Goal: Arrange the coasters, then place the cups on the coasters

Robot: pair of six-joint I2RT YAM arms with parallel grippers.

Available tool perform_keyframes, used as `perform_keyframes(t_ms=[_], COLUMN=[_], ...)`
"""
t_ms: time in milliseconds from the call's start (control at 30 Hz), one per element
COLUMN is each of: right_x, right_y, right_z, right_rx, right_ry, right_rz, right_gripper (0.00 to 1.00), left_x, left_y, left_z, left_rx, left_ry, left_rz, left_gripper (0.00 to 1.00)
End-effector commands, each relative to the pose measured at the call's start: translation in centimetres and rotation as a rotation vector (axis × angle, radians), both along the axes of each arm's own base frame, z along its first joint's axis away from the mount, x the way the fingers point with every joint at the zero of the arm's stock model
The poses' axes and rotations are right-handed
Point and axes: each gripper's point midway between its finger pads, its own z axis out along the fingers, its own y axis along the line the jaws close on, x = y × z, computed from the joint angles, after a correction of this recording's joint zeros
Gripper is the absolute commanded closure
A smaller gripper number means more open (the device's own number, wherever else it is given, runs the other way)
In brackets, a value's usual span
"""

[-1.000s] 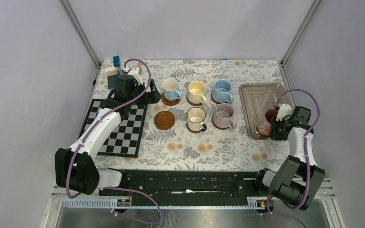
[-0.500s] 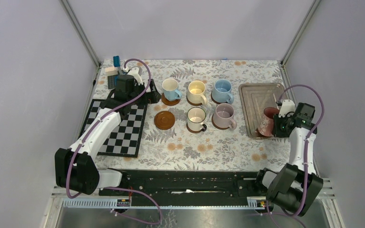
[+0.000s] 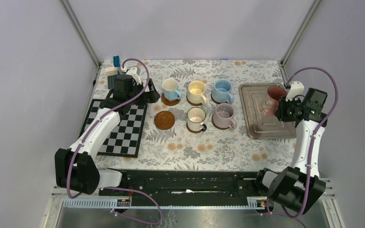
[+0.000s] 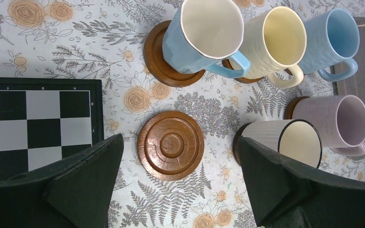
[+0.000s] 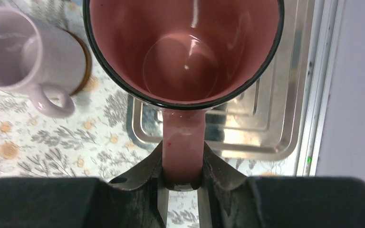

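My right gripper (image 5: 183, 164) is shut on the handle of the pinkish red cup (image 5: 185, 47). In the top view that cup (image 3: 271, 99) hangs tilted above the back of the grey tray (image 3: 259, 124), with the right gripper (image 3: 284, 107) beside it. One bare brown coaster (image 3: 164, 119) lies left of the white-cream cup (image 3: 196, 117). Several other cups stand on coasters: light blue (image 3: 170, 88), yellow-cream (image 3: 196, 90), light blue (image 3: 222, 89) and lilac (image 3: 224, 114). My left gripper (image 4: 179, 142) hovers open over the bare coaster (image 4: 170, 161), holding nothing.
A black-and-white chequered board (image 3: 123, 135) lies at the left under my left arm. Small blocks (image 3: 113, 69) stand at the back left corner. Enclosure posts and walls close in both sides; the tray's right rim sits close to the right wall.
My right gripper has lifted the red cup off the tray's near part and carried it up and toward the back. The left arm has barely moved.
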Motion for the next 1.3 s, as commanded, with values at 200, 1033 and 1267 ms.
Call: perform_keyframes(t_ms=[200, 1033, 1267], right_x=[8.4, 5.5, 4.6], right_y=[8.7, 43.0, 45.9], right_z=[14.9, 13.6, 11.1], right_rx=[0.020, 0.115, 0.114], right_ry=[-0.371, -0.238, -0.272], right_rz=[0.274, 0.818, 0.820], right_gripper=[1.00, 1.00, 1.00], left_x=[1.9, 3.3, 3.3], left_y=[2.5, 9.8, 10.2], left_z=[4.0, 5.5, 4.8], left_rx=[-0.032, -0.060, -0.037], left_ry=[-0.043, -0.046, -0.045], left_rz=[0.048, 0.235, 0.247], left_gripper=[0.01, 0.01, 0.01])
